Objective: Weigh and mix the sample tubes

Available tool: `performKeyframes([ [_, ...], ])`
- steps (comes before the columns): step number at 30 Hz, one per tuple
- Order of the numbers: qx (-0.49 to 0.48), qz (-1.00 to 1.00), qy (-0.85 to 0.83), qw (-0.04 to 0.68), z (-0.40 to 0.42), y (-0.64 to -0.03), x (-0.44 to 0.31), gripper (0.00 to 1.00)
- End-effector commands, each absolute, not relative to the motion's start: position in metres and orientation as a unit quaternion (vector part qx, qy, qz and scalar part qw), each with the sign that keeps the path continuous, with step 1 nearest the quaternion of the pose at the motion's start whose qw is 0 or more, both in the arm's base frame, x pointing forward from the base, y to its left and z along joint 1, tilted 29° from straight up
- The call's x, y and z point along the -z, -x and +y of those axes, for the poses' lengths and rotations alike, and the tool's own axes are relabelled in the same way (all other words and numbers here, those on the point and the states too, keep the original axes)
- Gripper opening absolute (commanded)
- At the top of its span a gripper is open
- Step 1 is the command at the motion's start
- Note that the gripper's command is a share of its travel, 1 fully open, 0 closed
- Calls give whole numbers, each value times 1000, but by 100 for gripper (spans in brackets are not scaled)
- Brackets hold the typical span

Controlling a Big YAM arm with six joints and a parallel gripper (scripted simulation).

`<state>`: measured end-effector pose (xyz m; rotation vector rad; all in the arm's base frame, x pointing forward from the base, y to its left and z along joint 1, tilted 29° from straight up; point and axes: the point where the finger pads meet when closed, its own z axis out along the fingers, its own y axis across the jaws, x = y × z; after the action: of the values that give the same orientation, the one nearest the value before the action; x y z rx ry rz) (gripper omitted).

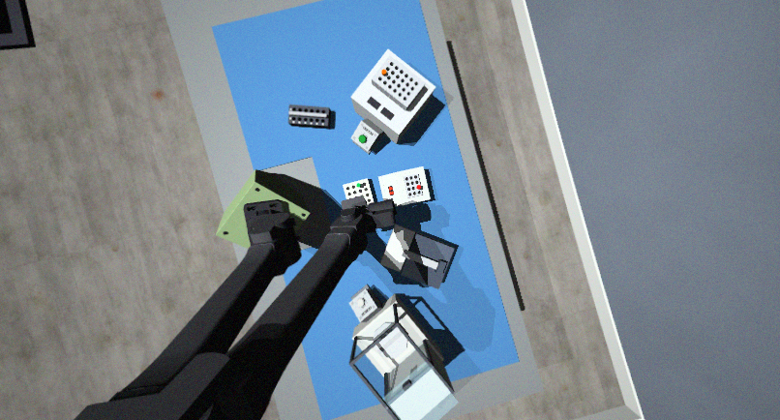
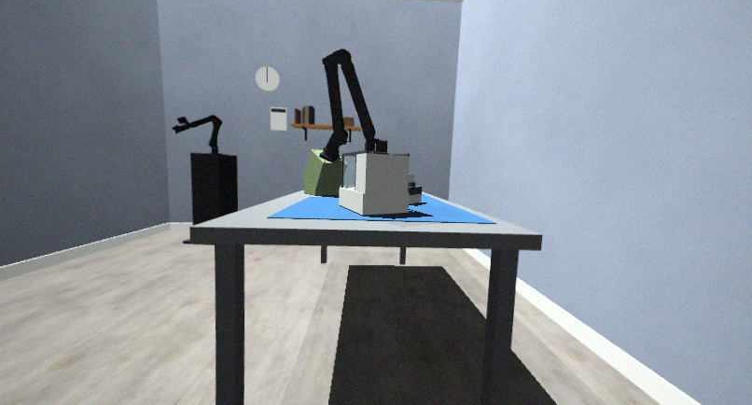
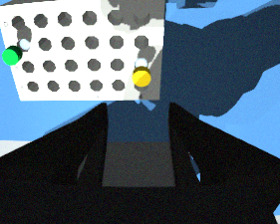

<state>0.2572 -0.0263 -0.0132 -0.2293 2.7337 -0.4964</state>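
Note:
The white tube rack (image 1: 345, 184) (image 3: 79, 30) holds tube A, its yellow cap (image 3: 141, 78) at the right side, and tube B, its green cap (image 1: 359, 185) (image 3: 12, 56) at the left edge. My gripper (image 3: 138, 112) is partly open and empty, pointing down just off the rack's near edge, below the yellow cap in the wrist view. In the top view the hand hides the rack's near right part. The balance (image 1: 376, 323) has its top pane (image 1: 428, 398) slid back. The mixer (image 1: 363, 95) shows two dark windows. The dry block (image 1: 399, 182) holds a red-capped tube.
The spectrophotometer (image 1: 395, 249) stands between the dry block and the balance. The black magnet block (image 1: 309, 114) lies left of the mixer. The green START key (image 1: 362, 138) and white PRINT key (image 1: 361, 302) sit on front consoles. An orange-capped tube (image 1: 384, 72) stands in the mixer.

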Motion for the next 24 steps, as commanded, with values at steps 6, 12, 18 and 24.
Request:
performKeyframes([
  [6,177,966,83,167,-30,-251,15,36],
  [12,176,966,82,170,-31,-255,20,36],
  [18,176,966,81,172,-34,-261,27,36],
  [24,176,966,82,171,-36,-262,34,36],
])
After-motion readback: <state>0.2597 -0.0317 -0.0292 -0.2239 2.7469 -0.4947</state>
